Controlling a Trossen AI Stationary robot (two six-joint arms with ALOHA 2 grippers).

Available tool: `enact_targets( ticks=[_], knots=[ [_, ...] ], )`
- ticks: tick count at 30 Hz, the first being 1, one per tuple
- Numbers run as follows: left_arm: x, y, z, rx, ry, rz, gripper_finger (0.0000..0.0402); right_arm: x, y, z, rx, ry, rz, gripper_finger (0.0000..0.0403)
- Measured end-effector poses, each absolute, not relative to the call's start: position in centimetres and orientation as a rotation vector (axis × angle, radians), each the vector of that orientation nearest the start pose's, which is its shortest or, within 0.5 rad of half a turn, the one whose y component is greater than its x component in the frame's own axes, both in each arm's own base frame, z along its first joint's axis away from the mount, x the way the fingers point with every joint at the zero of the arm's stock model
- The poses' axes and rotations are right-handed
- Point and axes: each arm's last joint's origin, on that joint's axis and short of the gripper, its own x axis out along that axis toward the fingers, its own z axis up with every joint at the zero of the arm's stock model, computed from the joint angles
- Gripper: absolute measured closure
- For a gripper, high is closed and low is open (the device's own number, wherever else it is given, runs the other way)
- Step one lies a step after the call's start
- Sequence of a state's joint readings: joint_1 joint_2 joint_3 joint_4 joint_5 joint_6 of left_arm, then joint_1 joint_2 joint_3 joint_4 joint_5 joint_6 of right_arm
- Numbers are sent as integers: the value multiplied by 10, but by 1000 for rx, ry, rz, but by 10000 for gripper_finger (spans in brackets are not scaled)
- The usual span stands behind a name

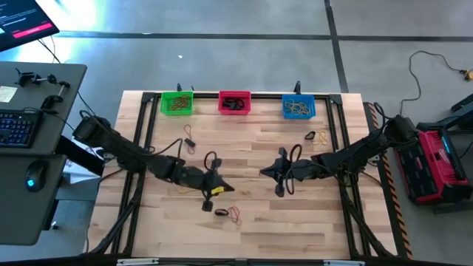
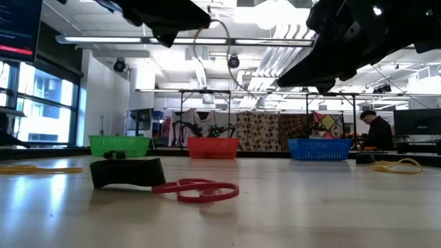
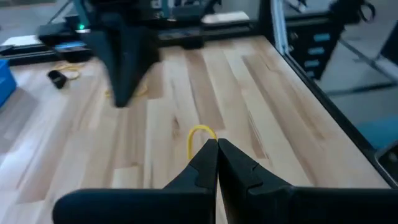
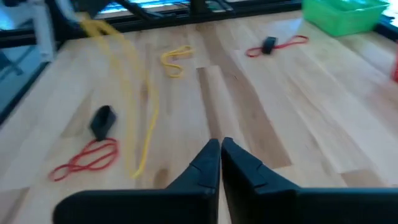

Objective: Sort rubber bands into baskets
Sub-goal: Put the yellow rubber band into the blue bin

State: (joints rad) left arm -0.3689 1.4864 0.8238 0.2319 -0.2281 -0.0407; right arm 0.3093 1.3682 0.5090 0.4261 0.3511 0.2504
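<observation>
On pale wood planks [image 1: 295, 222], thin red rubber loops [image 2: 200, 191] beside a black band [image 2: 126, 171].

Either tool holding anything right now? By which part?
Left tool pinches a yellow rubber band at one end of its loop. Right tool is shut on nothing.

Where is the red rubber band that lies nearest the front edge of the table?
In the high view, the red rubber band lies left of centre near the front edge, beside a small black band, just ahead of the left gripper.
</observation>
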Motion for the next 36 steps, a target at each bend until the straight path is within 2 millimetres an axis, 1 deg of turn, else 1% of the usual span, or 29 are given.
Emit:
enact_targets(
  ticks=[3,7,10,12,15,20,23,29,32,36],
  knots=[
    [300,-98,225,45,397,-92,401,252,73,176,92,375,-58,372],
    [306,-87,230,-5,346,-75,401,260,80,169,54,326,-23,315],
    [309,-81,233,-28,317,-71,401,267,83,164,61,272,-14,270],
    [310,-78,234,-34,298,-62,401,271,84,160,70,238,-14,246],
    [311,-74,235,-39,288,-48,401,275,85,157,65,186,-29,221],
    [313,-68,236,-43,279,-31,401,279,83,152,21,134,-134,208],
    [315,-63,238,-53,262,-36,401,282,81,153,10,120,-144,208],
    [319,-45,242,-73,220,-27,401,306,71,168,15,90,-98,208],
    [320,-38,244,-81,202,-29,401,319,65,176,16,93,-104,208],
    [322,-30,245,-75,190,-26,401,328,56,182,10,122,-136,208]
  ],
)
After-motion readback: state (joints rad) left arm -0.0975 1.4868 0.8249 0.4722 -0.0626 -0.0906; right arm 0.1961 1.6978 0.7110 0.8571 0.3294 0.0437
